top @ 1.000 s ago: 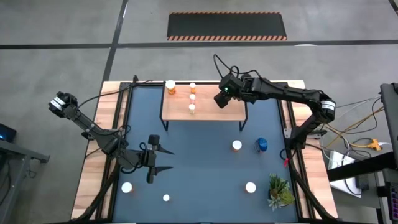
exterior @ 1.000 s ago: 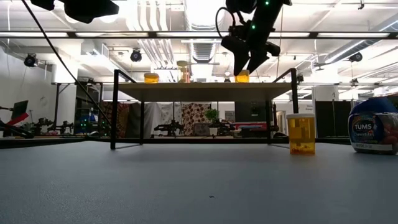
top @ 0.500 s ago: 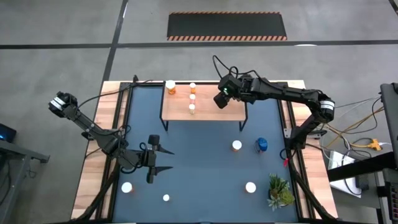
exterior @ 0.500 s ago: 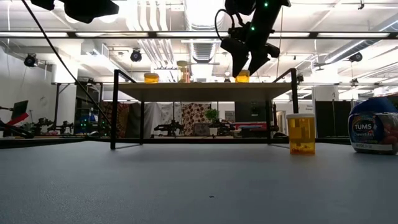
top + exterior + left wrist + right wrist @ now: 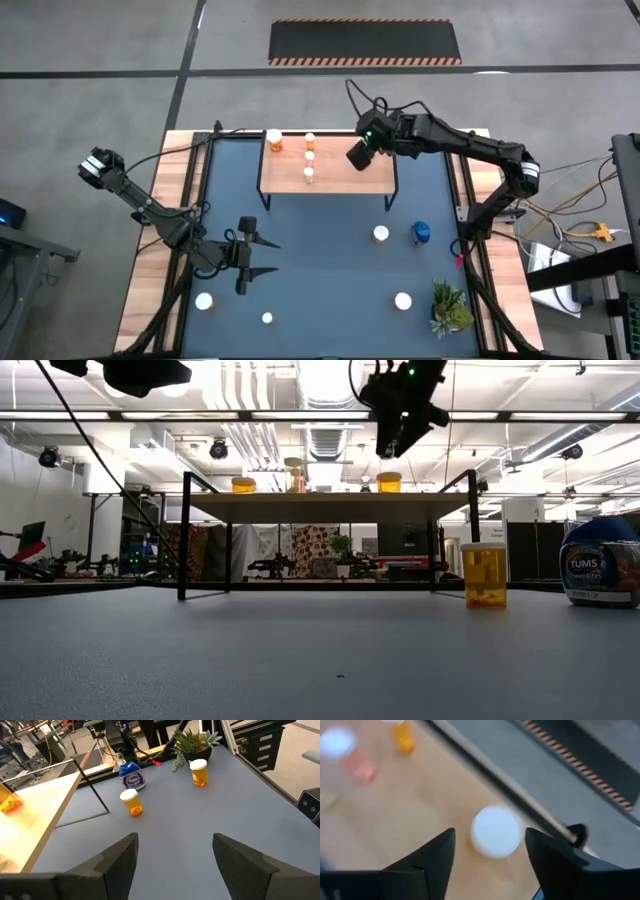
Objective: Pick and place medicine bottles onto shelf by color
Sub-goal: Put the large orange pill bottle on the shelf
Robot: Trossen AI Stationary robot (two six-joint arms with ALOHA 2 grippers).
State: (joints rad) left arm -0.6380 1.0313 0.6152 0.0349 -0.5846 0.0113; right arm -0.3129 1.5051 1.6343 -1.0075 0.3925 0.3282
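right gripper (image 5: 487,851) spread wide, empty – above white-capped bottle (image 5: 495,831) on shelf (image 5: 335,180) near its edge | risk: i clip the cap pulling away – it topples off | left gripper (image 5: 172,852) open, idle

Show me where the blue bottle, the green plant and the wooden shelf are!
blue bottle (image 5: 421,233), high view, on its top.
green plant (image 5: 449,306), high view, on its leaves.
wooden shelf (image 5: 335,176), high view, on a bare part of the board.
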